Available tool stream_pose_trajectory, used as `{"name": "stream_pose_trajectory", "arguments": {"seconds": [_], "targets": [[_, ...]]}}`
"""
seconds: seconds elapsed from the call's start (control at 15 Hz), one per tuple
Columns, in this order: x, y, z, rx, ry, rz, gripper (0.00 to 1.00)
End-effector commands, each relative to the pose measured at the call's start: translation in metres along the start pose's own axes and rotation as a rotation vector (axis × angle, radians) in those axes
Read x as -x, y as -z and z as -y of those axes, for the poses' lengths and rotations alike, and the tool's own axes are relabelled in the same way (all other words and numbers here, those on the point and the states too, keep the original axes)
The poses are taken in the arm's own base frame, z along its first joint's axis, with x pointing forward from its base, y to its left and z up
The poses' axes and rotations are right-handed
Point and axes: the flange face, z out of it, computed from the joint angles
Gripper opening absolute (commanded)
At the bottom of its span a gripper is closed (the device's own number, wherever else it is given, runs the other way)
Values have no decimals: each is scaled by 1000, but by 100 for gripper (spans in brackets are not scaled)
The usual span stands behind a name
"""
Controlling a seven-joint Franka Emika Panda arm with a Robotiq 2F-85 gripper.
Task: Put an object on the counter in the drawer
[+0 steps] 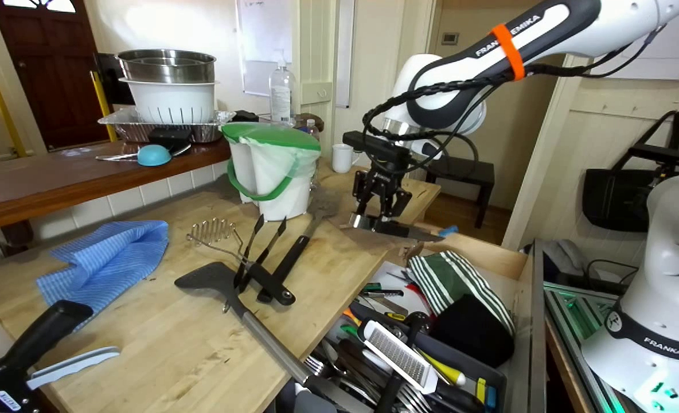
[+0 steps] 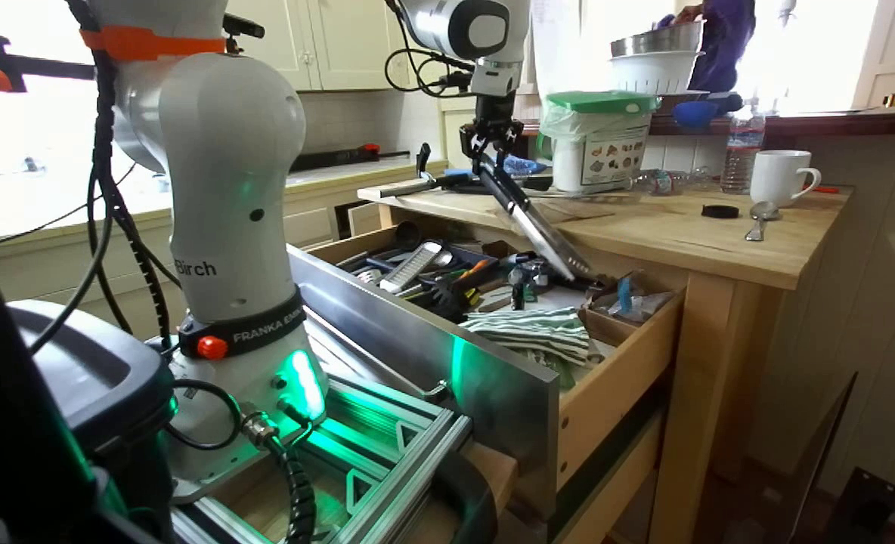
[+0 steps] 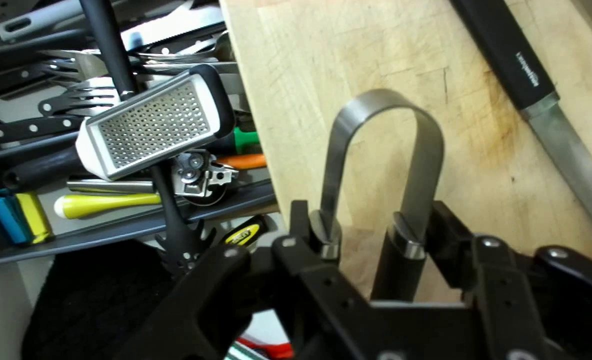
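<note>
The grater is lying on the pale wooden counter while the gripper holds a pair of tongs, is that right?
Not quite: the grater is in the open drawer, not on the pale wooden counter. The wrist view and both exterior views show that. The gripper does hold a pair of tongs.

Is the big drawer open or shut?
Open. In both exterior views, the drawer sticks out from under the counter, and the grater shows inside.
</note>
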Motion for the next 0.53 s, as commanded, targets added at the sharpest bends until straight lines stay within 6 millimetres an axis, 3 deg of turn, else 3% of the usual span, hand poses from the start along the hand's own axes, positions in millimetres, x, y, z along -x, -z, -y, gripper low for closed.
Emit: {"name": "stream_pose_trajectory", "arguments": {"seconds": [0.0, 0.2, 0.47], "targets": [[8, 19, -44, -9, -55, -33, 34], [21, 10, -62, 66, 39, -43, 34], [30, -15, -69, 202, 224, -84, 34]]}}
